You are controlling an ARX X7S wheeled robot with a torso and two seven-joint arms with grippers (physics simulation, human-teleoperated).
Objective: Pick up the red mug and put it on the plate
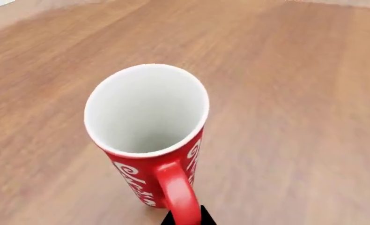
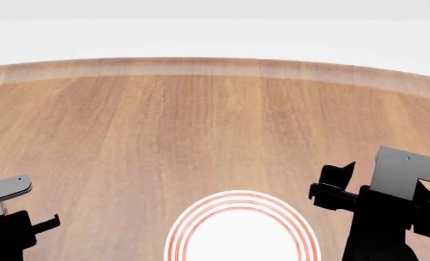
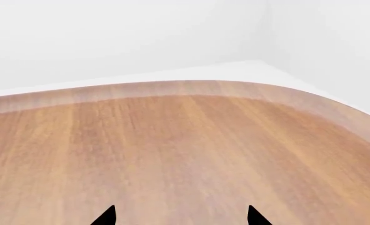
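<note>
The red mug (image 1: pixel 149 140) with white swirl pattern and white inside stands out in the left wrist view, its red handle (image 1: pixel 177 192) towards the camera. My left gripper (image 1: pixel 186 219) has its black fingertips tight on both sides of the handle. In the head view the left gripper (image 2: pixel 15 220) is at the lower left edge, and the mug is almost wholly out of view there. The white plate (image 2: pixel 200 217) with red rings lies at the bottom centre, to the right of the left gripper. My right gripper (image 2: pixel 331 185) is open and empty, to the right of the plate.
A wide wooden table (image 2: pixel 200 125) stretches to a curved far edge (image 2: pixel 215 62). The right wrist view shows only bare wood (image 3: pixel 172 154) and the table's edge against a white wall.
</note>
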